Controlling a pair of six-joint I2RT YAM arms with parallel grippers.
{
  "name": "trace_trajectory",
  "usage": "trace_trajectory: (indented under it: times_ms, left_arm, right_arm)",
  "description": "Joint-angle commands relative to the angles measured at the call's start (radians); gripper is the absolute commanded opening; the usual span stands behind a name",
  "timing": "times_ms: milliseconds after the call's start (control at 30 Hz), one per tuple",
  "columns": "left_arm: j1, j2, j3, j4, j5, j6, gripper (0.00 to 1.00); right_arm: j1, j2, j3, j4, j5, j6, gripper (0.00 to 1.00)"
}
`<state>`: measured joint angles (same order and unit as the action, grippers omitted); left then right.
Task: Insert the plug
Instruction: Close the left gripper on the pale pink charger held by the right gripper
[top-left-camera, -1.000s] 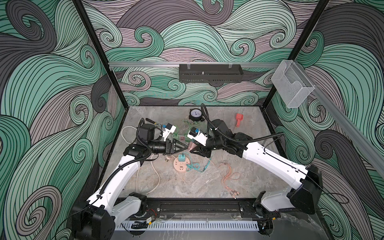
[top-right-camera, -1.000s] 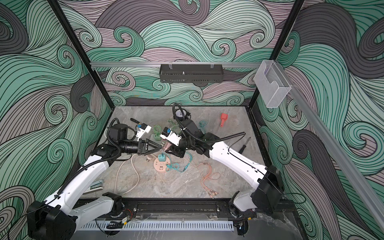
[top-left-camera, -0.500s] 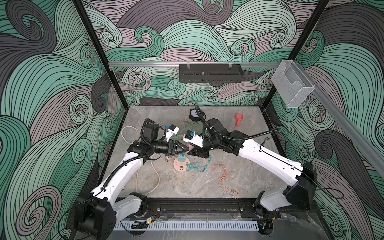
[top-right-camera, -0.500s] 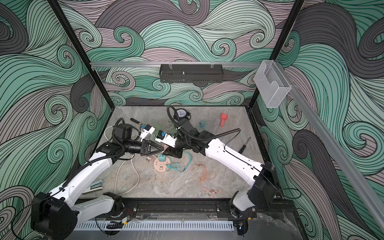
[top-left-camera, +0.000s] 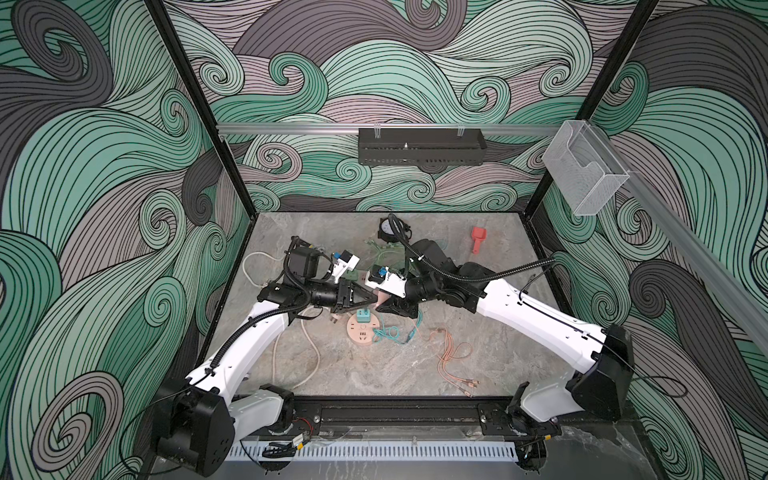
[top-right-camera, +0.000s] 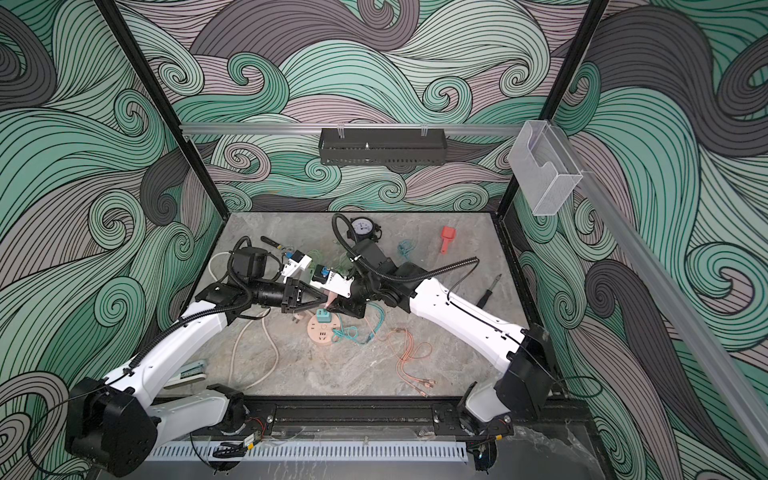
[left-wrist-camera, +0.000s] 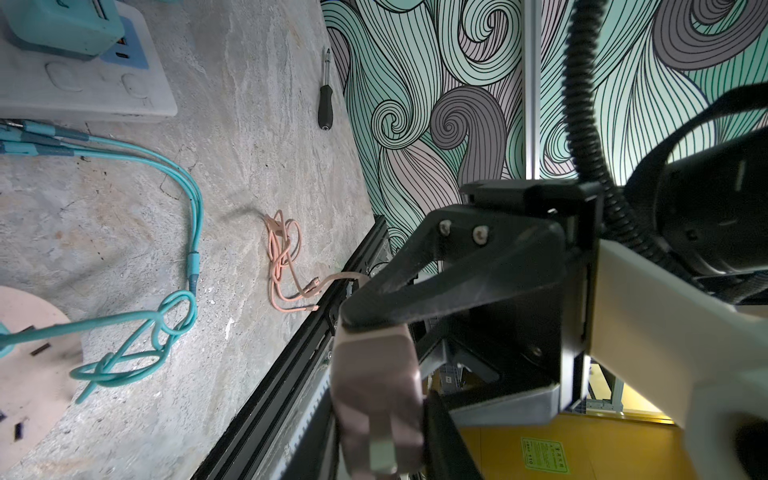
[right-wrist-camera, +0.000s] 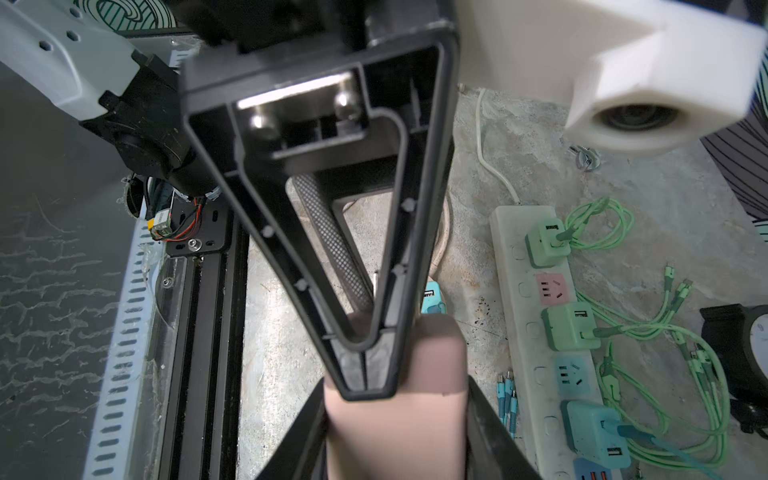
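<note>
The plug (left-wrist-camera: 374, 382) is a small, pink, rounded block, hard and light by the look of it, with a smooth shell that could pivot in a pinch. It is best gripped across its flat sides, well clear of the metal prong (left-wrist-camera: 382, 453). It hangs in the air where the two grippers meet. The right gripper (right-wrist-camera: 395, 399) has its fingers around the body, seemingly touching both sides. The left gripper (right-wrist-camera: 365, 380) has its tips a little apart at the plug's end (apparently pinching it there, though the contact itself is hidden). Just below both sits the round socket disc (top-left-camera: 363, 332) with a teal adapter (top-left-camera: 363, 314) in it, and the strip (right-wrist-camera: 536, 316) lies beyond the right gripper. A second ago the left jaws stood spread, just short of the plug; they have since moved in and narrowed.
</note>
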<state>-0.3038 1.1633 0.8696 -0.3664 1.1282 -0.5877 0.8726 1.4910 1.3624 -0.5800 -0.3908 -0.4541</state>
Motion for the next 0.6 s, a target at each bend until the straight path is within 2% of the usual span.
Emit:
trace_trajectory:
  times_ms: [0,67,233,333,400,467,567]
  left_arm:
    - [-0.006,-0.011,0.036,0.022,-0.017,0.027,0.05]
    - [-0.005,-0.016,0.035,0.035,-0.047,0.017,0.02]
    - [-0.004,-0.022,0.033,0.084,-0.119,-0.016,0.00]
    - [-0.004,-0.032,0.025,0.131,-0.159,-0.056,0.00]
    - [-0.004,-0.040,0.010,0.194,-0.167,-0.091,0.00]
    - [-0.004,-0.051,-0.013,0.278,-0.165,-0.140,0.00]
    - [-0.004,-0.070,-0.041,0.381,-0.159,-0.193,0.00]
  right_arm:
    - [0.006,-0.048,-0.015,0.028,0.027,0.060,0.59]
    - [0.005,-0.084,-0.037,0.047,0.073,0.119,0.72]
    - [-0.007,-0.221,-0.116,0.092,0.126,0.305,0.82]
    - [-0.038,-0.305,-0.203,0.190,0.098,0.506,0.80]
    - [-0.062,-0.354,-0.296,0.323,0.024,0.665,0.76]
    - [-0.076,-0.394,-0.409,0.519,-0.030,0.841,0.73]
    - [-0.080,-0.413,-0.533,0.779,-0.060,1.028,0.73]
